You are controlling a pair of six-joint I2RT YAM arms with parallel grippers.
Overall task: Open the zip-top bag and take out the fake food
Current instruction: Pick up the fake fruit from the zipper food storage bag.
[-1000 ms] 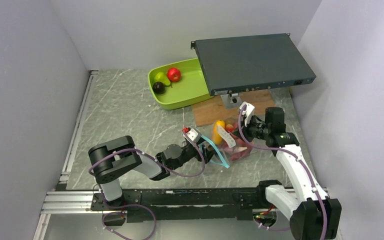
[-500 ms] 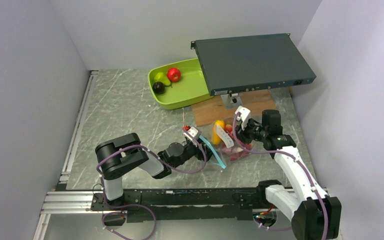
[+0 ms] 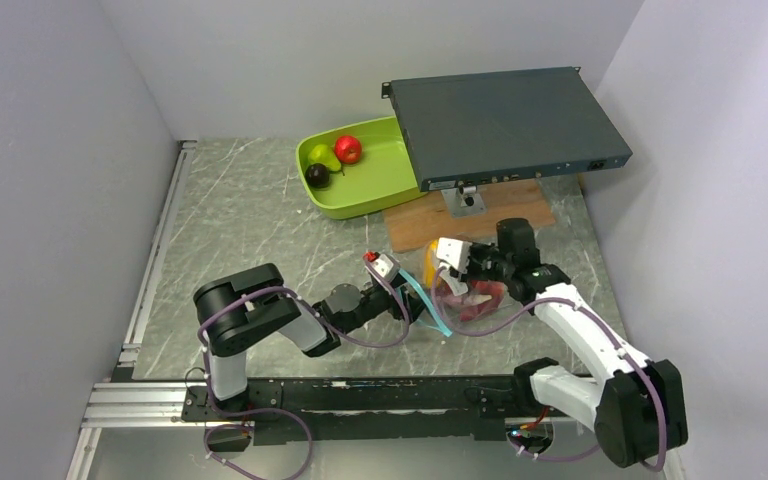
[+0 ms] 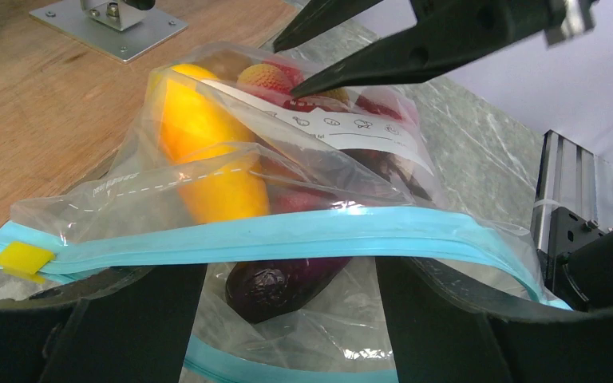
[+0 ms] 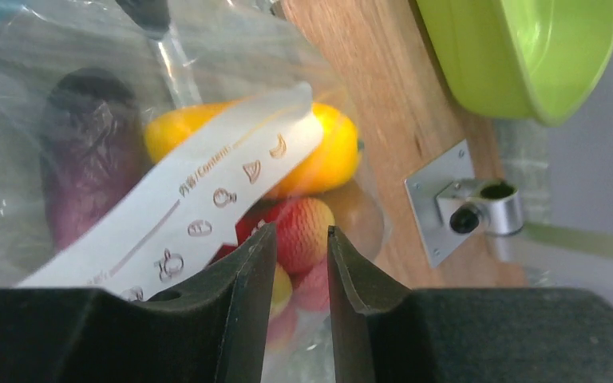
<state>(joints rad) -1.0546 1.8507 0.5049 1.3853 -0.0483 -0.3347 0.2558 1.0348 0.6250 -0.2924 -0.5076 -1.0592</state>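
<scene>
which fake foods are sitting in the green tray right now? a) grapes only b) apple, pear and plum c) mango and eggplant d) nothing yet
b: the lime-green tray holds the red apple, the green pear and the dark plum, while the mango and the eggplant are inside the zip-top bag.

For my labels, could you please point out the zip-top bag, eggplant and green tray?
zip-top bag [image 4: 287, 231], left wrist view, blue zip strip.
eggplant [image 4: 275, 283], left wrist view, glossy middle.
green tray [image 3: 382, 175], top view, bare floor.
</scene>
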